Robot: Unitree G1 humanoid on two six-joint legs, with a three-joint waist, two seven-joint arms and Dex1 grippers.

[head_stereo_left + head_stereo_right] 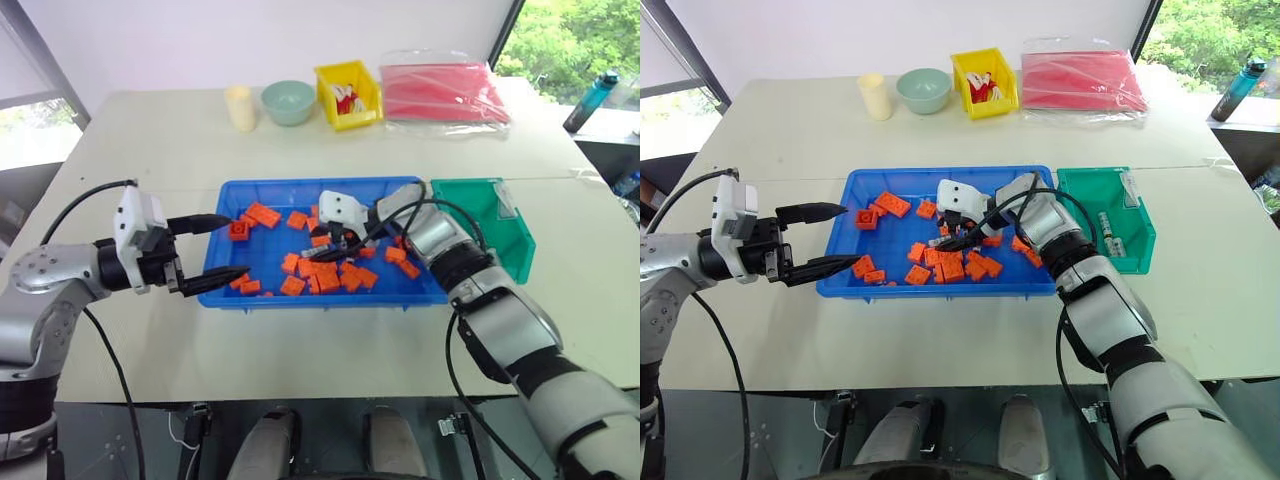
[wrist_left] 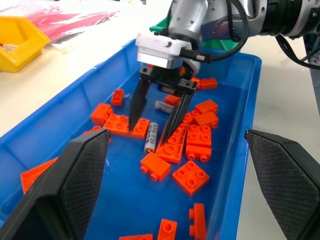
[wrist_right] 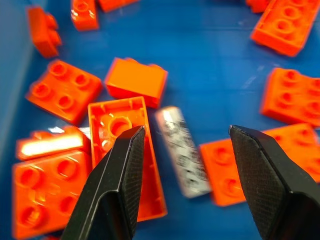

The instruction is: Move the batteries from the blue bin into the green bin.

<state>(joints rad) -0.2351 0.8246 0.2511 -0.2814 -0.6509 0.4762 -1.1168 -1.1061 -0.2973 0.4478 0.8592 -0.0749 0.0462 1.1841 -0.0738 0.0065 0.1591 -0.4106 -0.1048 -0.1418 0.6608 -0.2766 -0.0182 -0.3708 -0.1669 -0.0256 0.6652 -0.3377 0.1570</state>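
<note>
Right gripper (image 2: 159, 134) spread, straddling a battery (image 2: 151, 138) (I see two more in the green bin (image 1: 1137, 235)); orange bricks (image 2: 191, 177) crowd it; left gripper (image 1: 222, 248) released.

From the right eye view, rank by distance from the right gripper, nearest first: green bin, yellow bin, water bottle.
Measured from the right gripper, which is over the blue bin:
1. Green bin, just beyond the blue bin's right end.
2. Yellow bin, at the table's far edge, middle.
3. Water bottle, far right, off the table.
</note>
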